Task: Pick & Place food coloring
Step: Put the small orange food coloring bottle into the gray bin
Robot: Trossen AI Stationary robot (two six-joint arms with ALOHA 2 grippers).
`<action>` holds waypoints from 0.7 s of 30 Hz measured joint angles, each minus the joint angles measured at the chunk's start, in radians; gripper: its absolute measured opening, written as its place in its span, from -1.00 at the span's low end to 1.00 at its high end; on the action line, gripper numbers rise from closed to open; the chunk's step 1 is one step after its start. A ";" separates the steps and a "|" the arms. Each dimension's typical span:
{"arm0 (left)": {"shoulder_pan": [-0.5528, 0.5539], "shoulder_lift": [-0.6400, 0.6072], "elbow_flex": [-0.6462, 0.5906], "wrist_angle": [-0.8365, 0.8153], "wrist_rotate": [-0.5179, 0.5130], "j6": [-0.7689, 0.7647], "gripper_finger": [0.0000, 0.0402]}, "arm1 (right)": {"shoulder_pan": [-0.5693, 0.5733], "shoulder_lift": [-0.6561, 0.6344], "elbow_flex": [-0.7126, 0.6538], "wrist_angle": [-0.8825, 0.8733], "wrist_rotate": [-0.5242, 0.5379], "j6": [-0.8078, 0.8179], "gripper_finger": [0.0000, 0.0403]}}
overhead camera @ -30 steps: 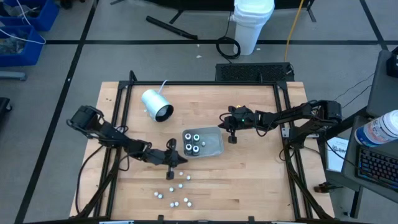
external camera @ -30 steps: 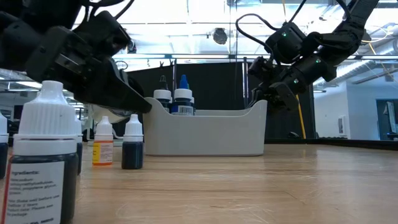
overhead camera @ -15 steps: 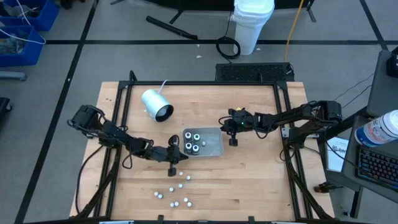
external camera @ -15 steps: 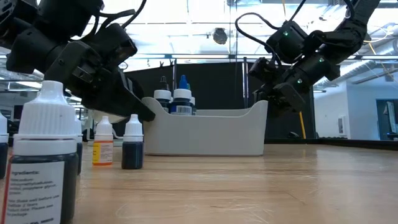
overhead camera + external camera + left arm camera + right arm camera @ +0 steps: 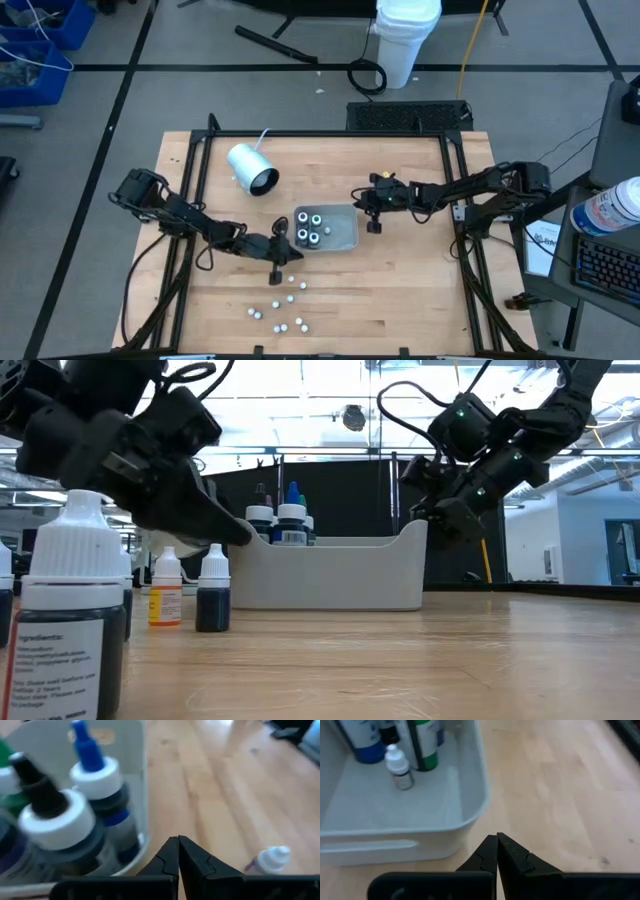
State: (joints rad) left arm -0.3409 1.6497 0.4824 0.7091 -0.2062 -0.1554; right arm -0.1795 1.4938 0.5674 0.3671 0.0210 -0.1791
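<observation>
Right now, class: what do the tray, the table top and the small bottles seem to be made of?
Tray: probably plastic, pale grey, smooth and faintly glossy, with rounded moulded corners.
Table top: wood, light, with visible grain and plank seams, low sheen.
Small bottles: likely plastic, clear bodies showing dark liquid, with opaque white caps and coloured tips.

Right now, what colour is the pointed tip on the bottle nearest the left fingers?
Black, on a white cap; it shows best in the left wrist view.

Left tool (image 5: 277,262) closed, empty, arm low — right tool (image 5: 372,216) closed, empty, raised.
</observation>
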 joint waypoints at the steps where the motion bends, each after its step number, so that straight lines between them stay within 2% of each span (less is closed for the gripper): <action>1: -0.001 0.000 0.000 0.006 0.007 0.001 -0.91 | -0.004 -0.001 0.000 0.005 0.000 -0.003 -1.00; 8: -0.003 -0.041 0.000 -0.004 0.022 0.004 -0.94 | -0.019 -0.041 0.000 -0.017 0.001 -0.026 -1.00; 12: -0.035 -0.124 0.000 -0.064 0.020 0.047 -0.97 | -0.022 -0.104 0.000 -0.076 0.006 -0.026 -1.00; 17: -0.135 -0.295 0.000 -0.287 -0.099 -0.008 -0.93 | -0.022 -0.264 -0.001 -0.283 0.008 -0.011 -1.00; 21: -0.248 -0.413 0.000 -0.444 -0.176 -0.125 -0.98 | 0.001 -0.420 -0.064 -0.327 -0.020 0.034 -1.00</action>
State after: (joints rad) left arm -0.5887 1.2371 0.4824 0.2652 -0.3823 -0.2799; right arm -0.1783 1.0740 0.5037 0.0400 0.0012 -0.1452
